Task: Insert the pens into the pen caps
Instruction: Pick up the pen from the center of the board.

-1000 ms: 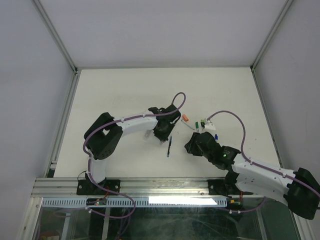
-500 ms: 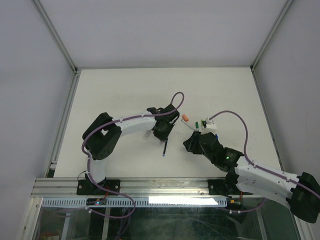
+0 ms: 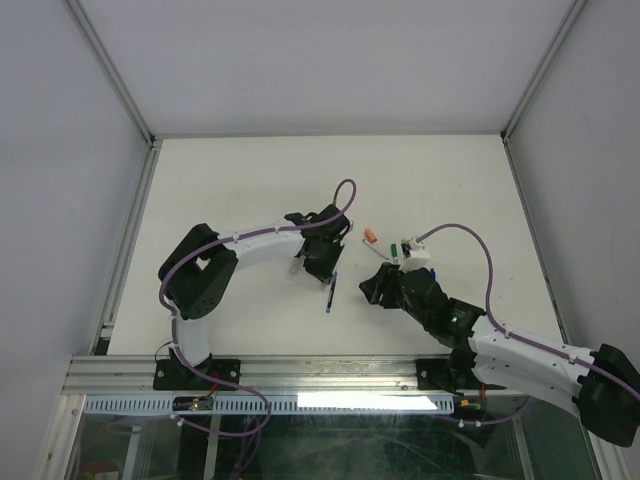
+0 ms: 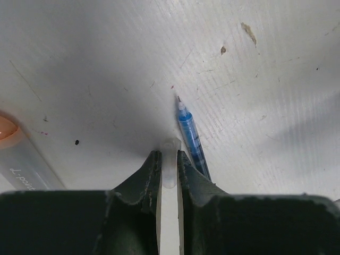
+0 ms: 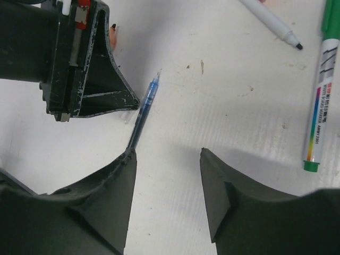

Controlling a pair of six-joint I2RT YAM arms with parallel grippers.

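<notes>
Left pincer point(image 4: 169, 155) is seen closed on a small, pale, translucent plastic cap point(image 4: 170, 166), which is pinched between both fingers with its rounded end just clear of the tips and close above the white tabletop point(image 3: 250, 180); the left arm is bent at the elbow and reached from its near-left base towards the middle of the table, with the wrist turned downward. Right pincer point(image 5: 167, 154) is held wide open and nothing is gripped by it; the right arm is stretched low from the near right corner towards the centre, so that the two pincers are set near each other.

A slim blue-barrelled pen with a bare fine tip point(image 4: 190, 139) is laid flat on the table just to the right of the pinched cap, apart from it and slanted; in the right wrist view its rear end is hidden behind one of the open fingers point(image 5: 114, 186). A pale pen barrel with an orange end point(image 4: 21, 159) is seen at the left edge of the left wrist view. Farther to the right, a white-barrelled pen with green ends point(image 5: 317, 106) and a thin white pen with a dark uncapped tip point(image 5: 271, 20) are laid on the table; a stubby orange cap point(image 3: 370, 237) is seen on the far side of both pincers.
</notes>
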